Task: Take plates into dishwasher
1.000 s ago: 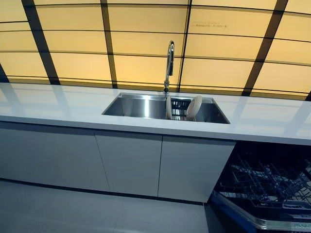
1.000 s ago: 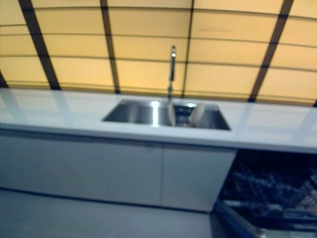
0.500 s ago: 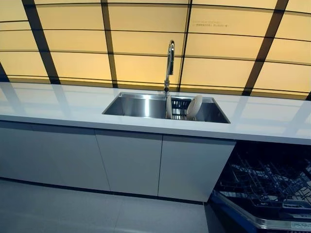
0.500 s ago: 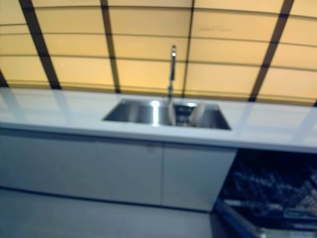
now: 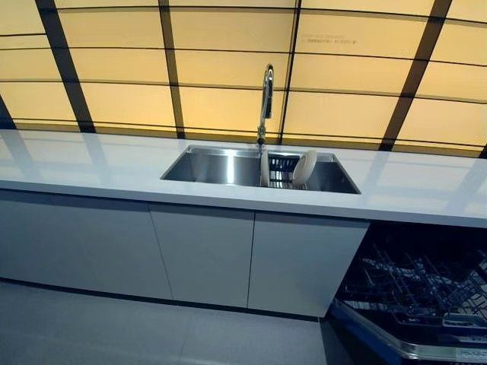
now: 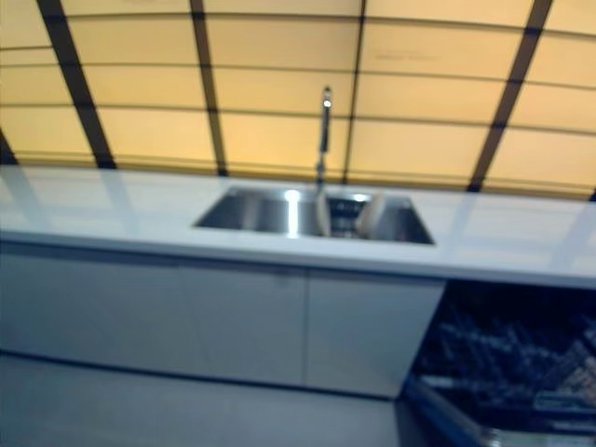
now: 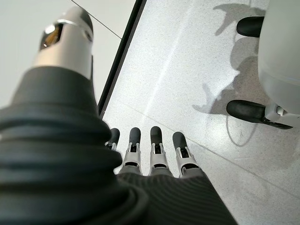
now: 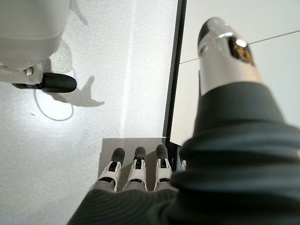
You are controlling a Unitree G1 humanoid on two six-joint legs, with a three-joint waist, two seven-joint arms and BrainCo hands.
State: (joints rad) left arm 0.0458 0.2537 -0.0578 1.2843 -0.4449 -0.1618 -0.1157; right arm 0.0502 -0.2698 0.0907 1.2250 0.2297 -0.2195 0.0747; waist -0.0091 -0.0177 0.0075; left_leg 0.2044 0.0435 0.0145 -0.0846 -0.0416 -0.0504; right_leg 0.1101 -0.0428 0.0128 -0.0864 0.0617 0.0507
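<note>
Two pale plates stand on edge in a dark rack in the steel sink (image 5: 199, 166): a thin one (image 5: 264, 168) and a rounder one (image 5: 304, 167) leaning to its right. The open dishwasher (image 5: 415, 293) with dark wire racks sits at the lower right under the counter. My left hand (image 7: 150, 147) hangs down over the floor, fingers straight and empty. My right hand (image 8: 136, 171) hangs the same way, empty. Neither hand shows in the eye views.
A tall chrome faucet (image 5: 265, 95) rises behind the sink. The white counter (image 5: 91, 163) runs left and right. Grey cabinet doors (image 5: 202, 255) stand below it. The dishwasher door (image 5: 396, 342) juts out at floor level.
</note>
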